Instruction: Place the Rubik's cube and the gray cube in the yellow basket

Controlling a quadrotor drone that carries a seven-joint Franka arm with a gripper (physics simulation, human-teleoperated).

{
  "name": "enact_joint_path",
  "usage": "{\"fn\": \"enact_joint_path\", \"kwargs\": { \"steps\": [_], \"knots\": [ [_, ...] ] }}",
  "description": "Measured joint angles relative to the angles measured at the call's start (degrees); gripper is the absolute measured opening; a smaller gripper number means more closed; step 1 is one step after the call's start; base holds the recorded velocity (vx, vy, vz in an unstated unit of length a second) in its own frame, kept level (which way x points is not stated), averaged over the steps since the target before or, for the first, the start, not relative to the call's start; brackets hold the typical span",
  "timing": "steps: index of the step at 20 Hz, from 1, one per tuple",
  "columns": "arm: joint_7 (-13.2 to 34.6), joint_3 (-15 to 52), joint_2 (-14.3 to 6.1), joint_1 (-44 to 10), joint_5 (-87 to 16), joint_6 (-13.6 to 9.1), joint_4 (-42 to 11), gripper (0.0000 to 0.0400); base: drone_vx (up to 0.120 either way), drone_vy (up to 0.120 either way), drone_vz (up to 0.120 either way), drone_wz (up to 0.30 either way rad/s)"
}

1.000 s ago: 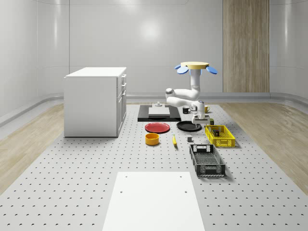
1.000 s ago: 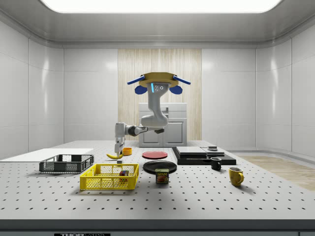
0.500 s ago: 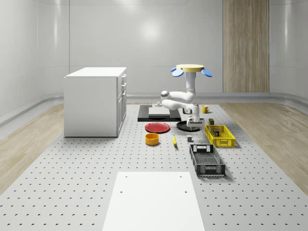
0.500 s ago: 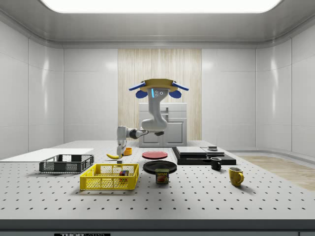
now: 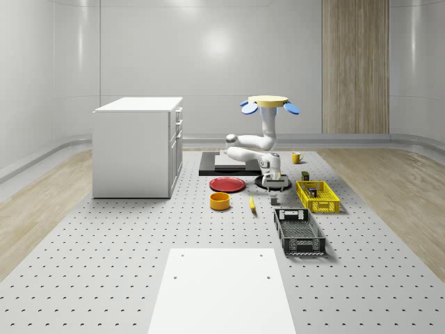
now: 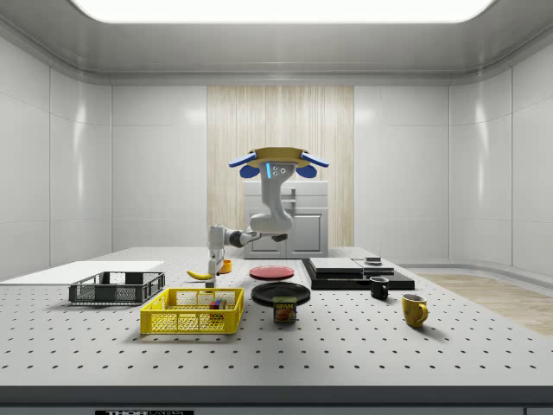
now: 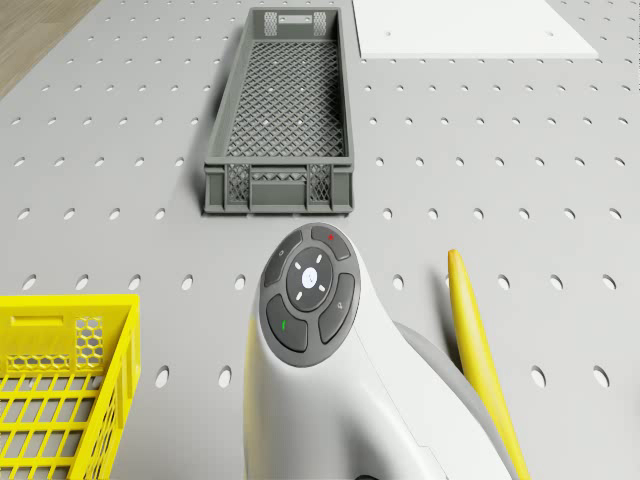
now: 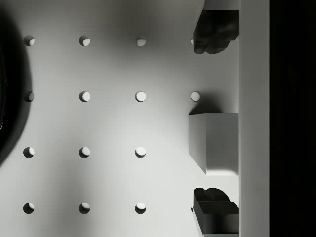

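Note:
The gray cube (image 8: 213,143) sits on the perforated table, lying between my gripper's (image 8: 216,121) two fingertips (image 8: 216,32), which stand open on either side of it. In the whole-scene view the gripper (image 5: 273,188) hangs just over the gray cube (image 5: 274,202), to the left of the yellow basket (image 5: 318,197). The Rubik's cube (image 6: 214,303) lies inside the yellow basket (image 6: 192,312). The drone (image 5: 270,104) hovers above the table near the black plate, its arm reaching forward and down.
A gray crate (image 5: 299,232) stands in front of the basket, with a banana (image 5: 252,202), an orange bowl (image 5: 220,201) and a red plate (image 5: 227,184) to the whole-scene view's left. The black plate (image 5: 265,182) lies behind the gripper. A white cabinet (image 5: 138,146) stands far left.
The drone and arm have shifted toward the whole-scene view's left, away from the basket. The gripper now hangs lower, over the gray cube.

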Motion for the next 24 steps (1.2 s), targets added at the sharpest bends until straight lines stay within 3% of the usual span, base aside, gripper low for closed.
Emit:
{"fn": "enact_joint_path", "kwargs": {
  "steps": [3, 8, 17, 24],
  "knots": [
    [0.00, 0.00, 0.00, 0.00, 0.00, 0.00, 0.00, 0.0400, 0.000, -0.080, 0.000, 0.000],
    [0.00, 0.00, 0.00, 0.00, 0.00, 0.00, 0.00, 0.0400, 0.104, 0.000, 0.000, 0.000],
    [-0.01, -0.23, 0.00, -0.04, -0.22, 0.09, 0.07, 0.0400, 0.000, 0.000, 0.000, 0.000],
    [-0.07, -4.68, 0.02, -0.85, -4.40, 1.87, 1.55, 0.0400, 0.000, 0.000, 0.000, 0.000]
  ]
}}
